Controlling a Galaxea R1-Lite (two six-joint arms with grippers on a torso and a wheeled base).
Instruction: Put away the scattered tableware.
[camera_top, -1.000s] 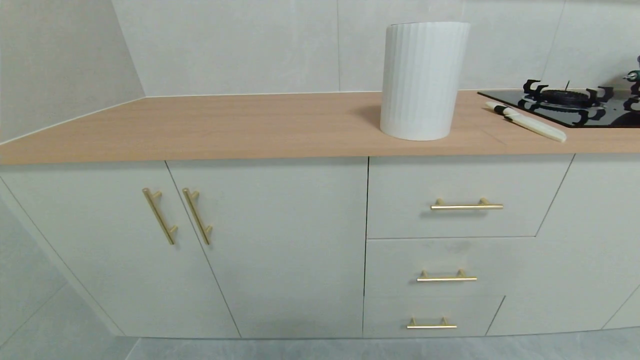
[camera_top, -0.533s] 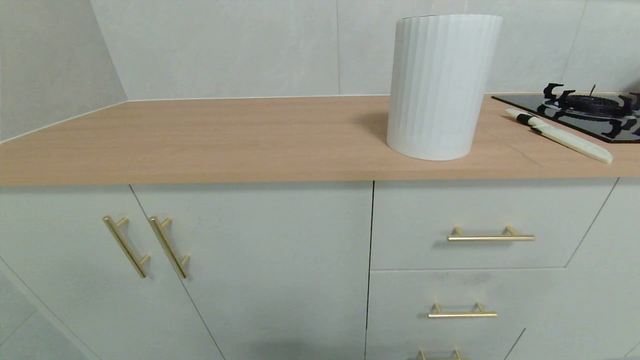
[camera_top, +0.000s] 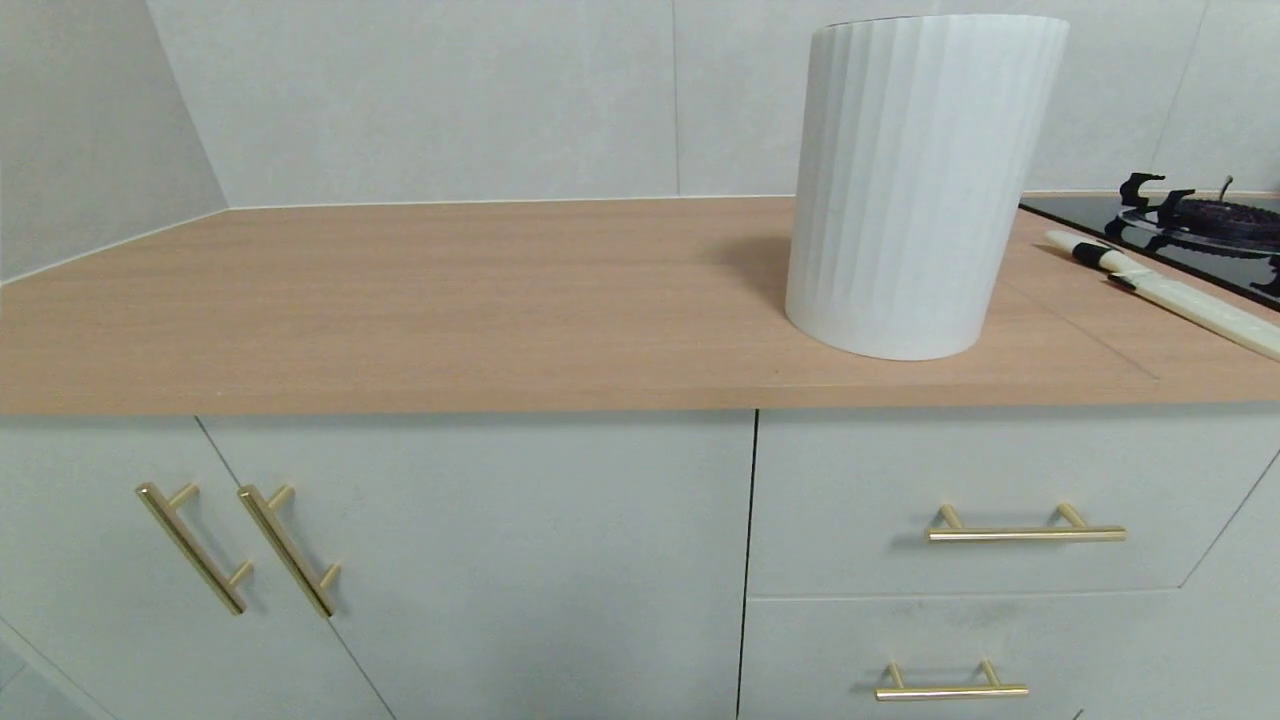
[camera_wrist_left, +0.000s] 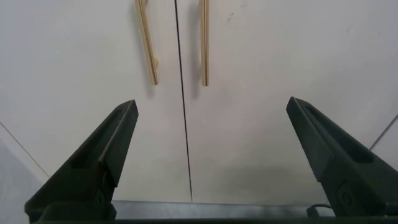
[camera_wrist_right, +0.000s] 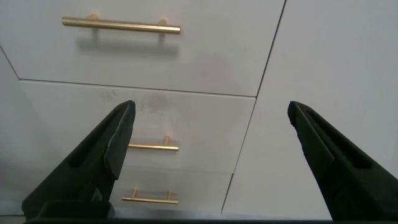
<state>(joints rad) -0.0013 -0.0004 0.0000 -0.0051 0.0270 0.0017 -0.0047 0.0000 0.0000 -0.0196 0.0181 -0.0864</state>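
A cream knife (camera_top: 1170, 297) with a black band lies on the wooden countertop (camera_top: 450, 300) at the right, next to the hob. A tall white ribbed container (camera_top: 915, 190) stands on the counter just left of the knife. My left gripper (camera_wrist_left: 211, 109) is open, low down, facing the two cabinet doors with gold handles (camera_wrist_left: 147, 40). My right gripper (camera_wrist_right: 208, 115) is open too, facing the drawer fronts and their gold handles (camera_wrist_right: 121, 25), with nothing between the fingers.
A black glass hob (camera_top: 1195, 225) with a burner grate sits at the counter's far right. Tiled walls close the back and the left corner. Below the counter are double doors (camera_top: 240, 545) on the left and stacked drawers (camera_top: 1025, 530) on the right.
The head camera has come closer to the counter: container, knife and handles all appear larger and lower in the picture. Nothing on the counter has moved.
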